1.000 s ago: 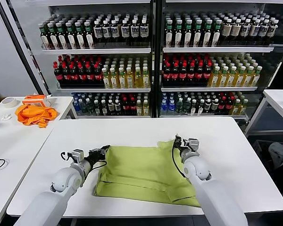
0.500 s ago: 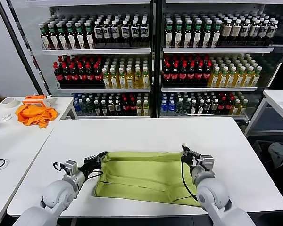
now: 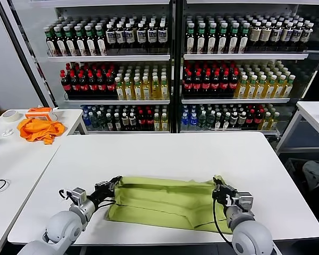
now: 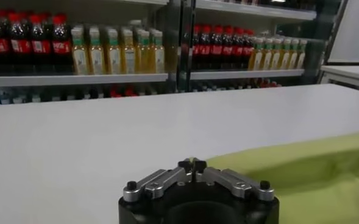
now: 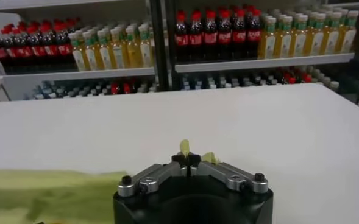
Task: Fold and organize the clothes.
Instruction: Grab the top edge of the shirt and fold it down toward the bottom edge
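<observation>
Two grippers work one T-shirt (image 3: 167,202), yellow-green, folded into a long band along the near part of the white tabletop (image 3: 165,151). Left gripper (image 3: 115,184) is clenched on the band's left far corner; right gripper (image 3: 217,186) is clenched on the right far corner, a tuft of cloth poking up past its tips in the right wrist view. Fabric is stretched between them.

Containers: glass-door shelving (image 3: 173,66) behind, packed with rows of bottles, dark, red-capped, yellow and green. Labels too small to read.

Room: far half of the tabletop is bare. The band's near edge sits close to the front edge. Orange cloth (image 3: 40,129) lies on the side table (image 3: 10,154) to the left, well apart.
</observation>
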Controlling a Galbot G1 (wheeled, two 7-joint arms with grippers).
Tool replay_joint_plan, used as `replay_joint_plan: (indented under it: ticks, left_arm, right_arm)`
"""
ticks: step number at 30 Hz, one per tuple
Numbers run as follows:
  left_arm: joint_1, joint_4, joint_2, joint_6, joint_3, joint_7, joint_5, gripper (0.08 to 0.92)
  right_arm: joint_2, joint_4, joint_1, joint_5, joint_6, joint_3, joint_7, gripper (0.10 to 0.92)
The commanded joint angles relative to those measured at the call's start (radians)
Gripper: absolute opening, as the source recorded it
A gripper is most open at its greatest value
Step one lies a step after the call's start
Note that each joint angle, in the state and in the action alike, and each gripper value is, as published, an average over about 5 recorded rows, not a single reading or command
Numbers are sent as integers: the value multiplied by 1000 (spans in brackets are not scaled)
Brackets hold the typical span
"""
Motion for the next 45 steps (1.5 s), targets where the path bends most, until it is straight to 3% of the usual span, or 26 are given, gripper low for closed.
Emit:
replay_joint_plan:
  ticks: [1,21,29,35,39,43,45]
  left_arm:
    - [27,-37,7,1,1,2,7,81]
    - [84,-114,45,140,-35,9,153,81]
    - [94,-138,40,185,-35,-31,189,81]
    - [85,-163,16,137,-33,-118,118,117]
    - [83,-192,-6,109,-29,-242,35,232]
    - [109,-227,-32,153,-1,-426,-12,353]
    - [128,-236,-46,178,13,-476,-17,414]
  right_arm:
    - [-7,49,-70,-5,-13,30,3,106]
    - [10,-3,-95,-60,8,-23,-25,106]
    - [8,-9,-92,-87,7,-28,-14,109]
    - [2,33,-119,-109,23,3,-12,232]
    - [3,96,-171,-137,47,58,-16,353]
    - [2,147,-230,-150,67,121,-21,466]
    - [1,156,-246,-153,75,140,-23,526]
